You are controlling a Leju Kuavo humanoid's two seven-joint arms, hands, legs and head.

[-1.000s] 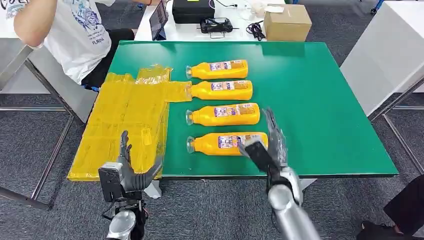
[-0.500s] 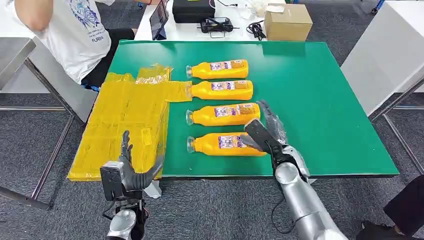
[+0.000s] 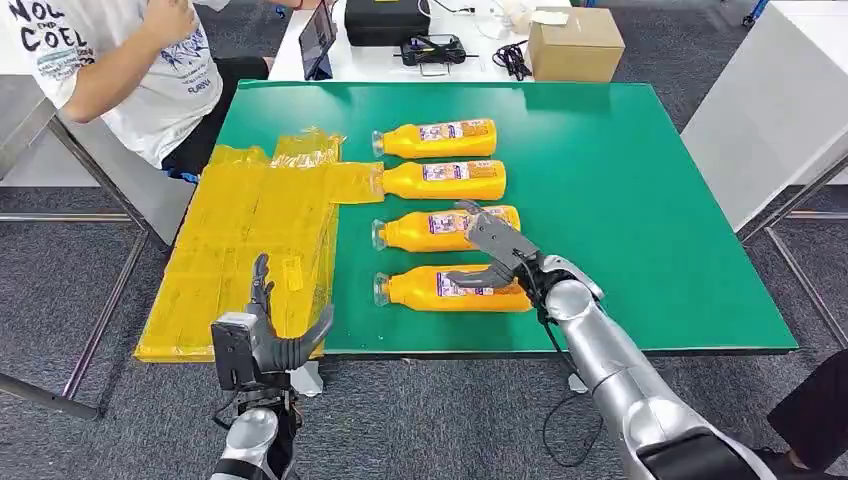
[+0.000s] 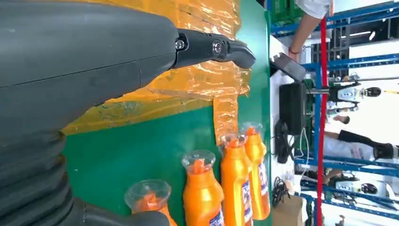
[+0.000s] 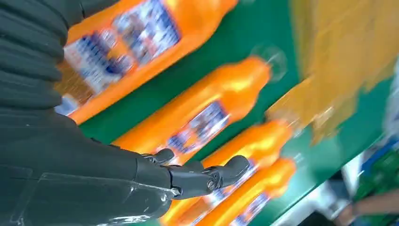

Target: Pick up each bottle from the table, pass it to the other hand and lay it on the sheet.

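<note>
Our right hand (image 3: 492, 255) hovers with fingers spread, holding nothing, just above the nearest bottle (image 3: 450, 288), in the lower middle of the head view. We think the risk is this: the second bottle (image 3: 445, 229) lies close beside, so the fingers may push it, or the round nearest bottle may roll away if we close off centre. Our left hand (image 3: 262, 335) waits open at the lower left, near the table edge, beside the yellow sheet (image 3: 250, 240). Two more bottles (image 3: 440, 139) lie further up on the green table (image 3: 640, 200).
</note>
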